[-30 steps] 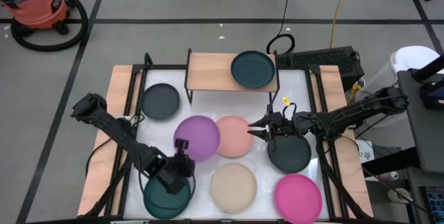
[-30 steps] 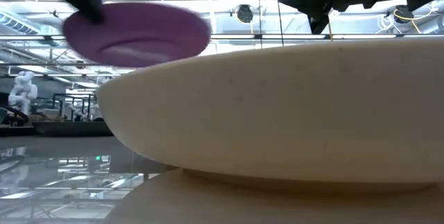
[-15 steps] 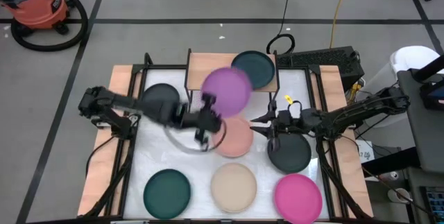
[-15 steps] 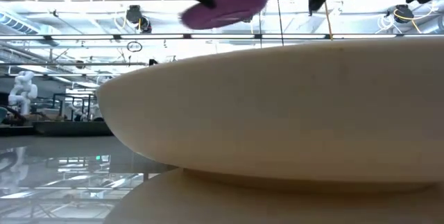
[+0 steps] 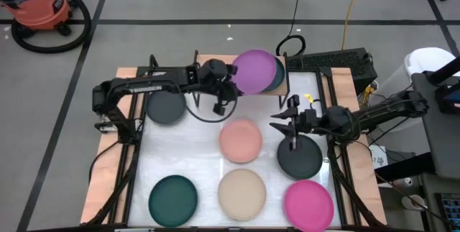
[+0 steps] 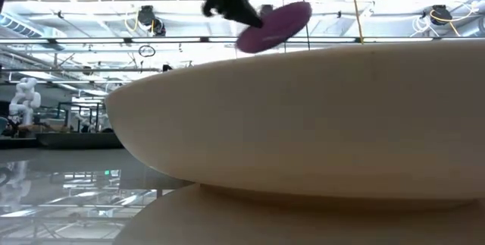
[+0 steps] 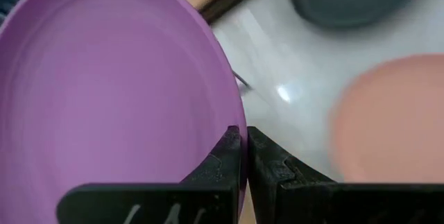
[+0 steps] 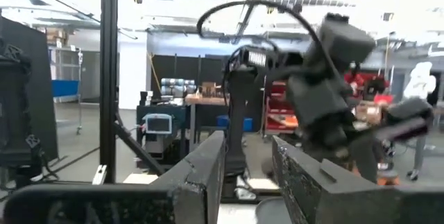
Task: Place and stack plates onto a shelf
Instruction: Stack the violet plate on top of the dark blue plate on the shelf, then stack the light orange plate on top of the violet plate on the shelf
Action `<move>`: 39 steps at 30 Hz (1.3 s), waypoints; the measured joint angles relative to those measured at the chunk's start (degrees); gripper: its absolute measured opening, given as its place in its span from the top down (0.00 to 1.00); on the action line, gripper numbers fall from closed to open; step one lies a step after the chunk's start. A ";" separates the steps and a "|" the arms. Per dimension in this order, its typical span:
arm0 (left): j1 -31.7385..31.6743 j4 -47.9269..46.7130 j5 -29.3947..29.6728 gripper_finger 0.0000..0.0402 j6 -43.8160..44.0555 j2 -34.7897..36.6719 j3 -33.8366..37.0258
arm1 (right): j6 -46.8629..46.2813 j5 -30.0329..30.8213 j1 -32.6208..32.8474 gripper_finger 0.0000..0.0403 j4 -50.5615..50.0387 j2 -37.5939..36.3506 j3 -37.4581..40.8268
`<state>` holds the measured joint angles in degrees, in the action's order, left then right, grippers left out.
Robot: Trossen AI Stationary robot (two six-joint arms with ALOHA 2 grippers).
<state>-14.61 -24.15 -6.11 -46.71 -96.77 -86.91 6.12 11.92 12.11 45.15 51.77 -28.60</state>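
Note:
My left gripper (image 5: 230,87) is shut on a purple plate (image 5: 255,72), held in the air over the right half of the light-wood shelf (image 5: 215,72). A dark teal plate (image 5: 278,76) lies on the shelf, mostly hidden under the purple one. In the low view the purple plate (image 6: 274,25) is tilted. My right gripper (image 5: 279,115) hovers open beside the black plate (image 5: 300,159) and touches nothing. A dark grey plate (image 5: 165,106), a salmon pink plate (image 5: 241,140), a second dark teal plate (image 5: 172,200), a beige plate (image 5: 242,192) and a magenta plate (image 5: 309,205) lie flat on the white table. My left gripper pinches the purple plate's rim (image 7: 232,123) between its two fingers (image 7: 225,158), on the plate's edge toward the table's left. The fingers come slanting down from the table's left. The plate is lifted clear and tilted, above the dark teal plate on the shelf.
The shelf's left half (image 5: 208,70) is bare wood. Black frame rails (image 5: 136,138) run along both sides of the table. The beige plate (image 6: 303,124) fills the low view. A cable (image 5: 291,45) and dark gear lie beyond the far edge.
My left gripper has carried the purple plate from the table's near left, up and toward the far edge, to above the shelf's right half. The arm has swung out long across the table. My right gripper has shifted slightly toward the far edge.

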 joint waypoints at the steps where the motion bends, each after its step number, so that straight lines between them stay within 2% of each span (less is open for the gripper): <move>1: -0.24 1.89 -0.07 0.97 -1.28 -0.65 -0.09 | 0.74 0.00 -0.01 0.74 0.04 -0.47 0.00; 5: -1.36 3.38 -0.24 0.97 -4.01 -4.54 -1.50 | 2.87 0.01 0.01 0.74 0.53 -1.93 0.00; 12: -2.99 -2.36 -0.34 0.96 -4.63 -10.74 -8.80 | 6.31 0.38 -0.01 0.74 -0.07 -3.76 0.00; 20: -3.17 -0.25 -0.31 0.87 -3.14 -12.04 -10.28 | 8.28 1.80 -0.05 0.74 -0.57 -3.96 0.00; 23: -3.15 0.56 2.12 0.83 -0.60 -12.00 -10.28 | 8.10 1.75 -0.05 0.74 -1.03 -3.98 0.00; 27: -3.19 0.45 4.76 0.74 -0.06 -12.02 -10.28 | 8.12 1.75 -0.04 0.74 -1.25 -3.98 0.00; 33: -3.15 0.32 5.45 0.53 1.92 -11.99 -10.28 | 8.10 1.75 -0.05 0.74 -1.27 -3.98 0.00; 36: -2.63 -1.39 9.89 0.43 2.48 -10.67 -10.17 | 8.10 1.75 -0.04 0.74 -1.98 -3.98 0.00; 39: -1.68 -3.07 14.60 0.40 3.73 -7.01 -10.17 | 7.55 1.75 -0.03 0.74 -3.44 -3.98 0.00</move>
<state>-16.29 -27.22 8.50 -42.98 -103.78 -97.08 13.66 13.67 12.08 41.71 47.79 -28.60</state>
